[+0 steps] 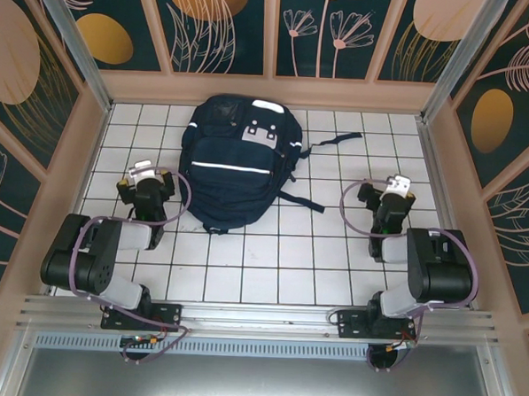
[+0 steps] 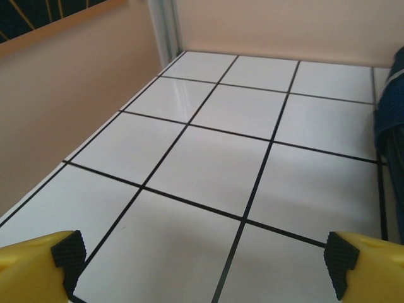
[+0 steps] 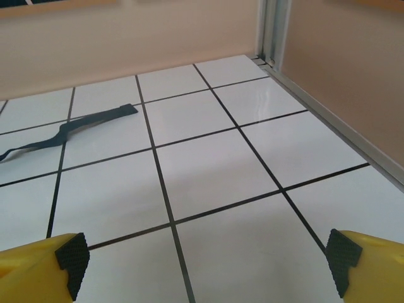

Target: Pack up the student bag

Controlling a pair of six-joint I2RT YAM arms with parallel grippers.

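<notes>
Top external view: the student bag [image 1: 235, 165] is seen lying flat on the white tiled table [image 1: 270, 252], front face up, toward 12 o'clock from the table's middle, with its top end pointed at the back wall [image 1: 270, 90]. Thin white stripes and light grey patches are seen on its front. A long strap [image 1: 334, 141] is trailed out from the bag toward 2 o'clock, flat on the tiles. A short strap [image 1: 293, 199] is seen at the bag's 4 o'clock side.

The left gripper [image 1: 146, 176] is placed at 9 o'clock of the bag, near it but apart. The right gripper [image 1: 391, 191] is placed at 3 o'clock of the bag, well apart from it.

Left wrist view: yellow fingers with black ribbed left pads [image 2: 68, 255] are seen at the two lower corners, spread wide — nothing is held between them, and bare tiles are seen beyond. A navy edge of the bag is caught at 3 o'clock of the frame.

Right wrist view: the right pads [image 3: 71, 262] are also set wide apart, jaws empty. The long strap's end is seen on the tiles at 10 o'clock — well apart from the fingers. A peach side wall [image 3: 341, 69] is seen at 2 o'clock.
</notes>
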